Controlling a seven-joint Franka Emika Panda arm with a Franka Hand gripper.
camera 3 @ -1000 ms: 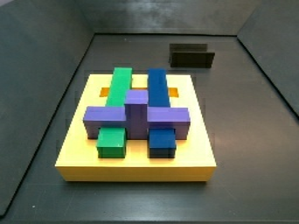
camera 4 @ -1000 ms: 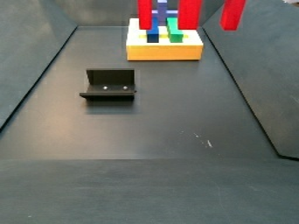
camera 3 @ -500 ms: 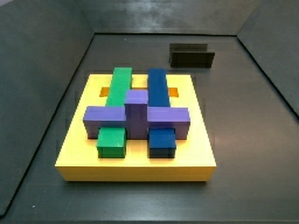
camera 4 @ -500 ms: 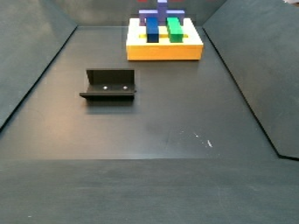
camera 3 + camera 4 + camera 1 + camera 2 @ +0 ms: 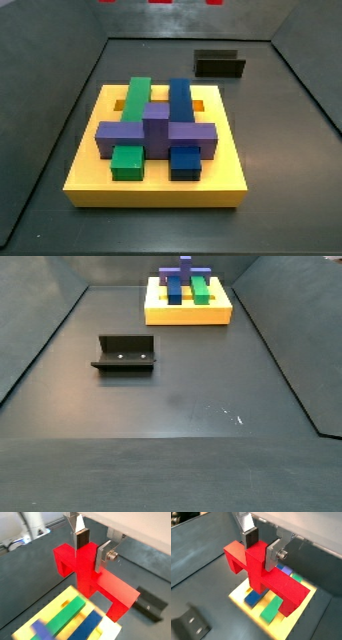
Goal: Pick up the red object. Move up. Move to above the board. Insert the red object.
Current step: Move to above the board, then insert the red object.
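The red object (image 5: pixel 83 572) is a red crossbar with legs and a stem. My gripper (image 5: pixel 92 549) is shut on its stem, seen in both wrist views (image 5: pixel 262 548). It hangs high above the board (image 5: pixel 154 190), a thick yellow slab that lies below it in a wrist view (image 5: pixel 283 626). The board carries a green bar (image 5: pixel 134 100), a blue bar (image 5: pixel 179 100) and a purple cross block (image 5: pixel 156 128). In a side view only red tips (image 5: pixel 160 2) show at the top edge. The board also shows in the side view (image 5: pixel 187 316) where the gripper is out of frame.
The dark fixture (image 5: pixel 124 353) stands on the dark floor apart from the board, and also shows in a side view (image 5: pixel 221 64) and a wrist view (image 5: pixel 188 624). Grey walls enclose the floor on the sides.
The red object, seen in front of the board earlier, has moved out of one side view. Its tips now show at the top edge of another. The board and fixture have not moved.
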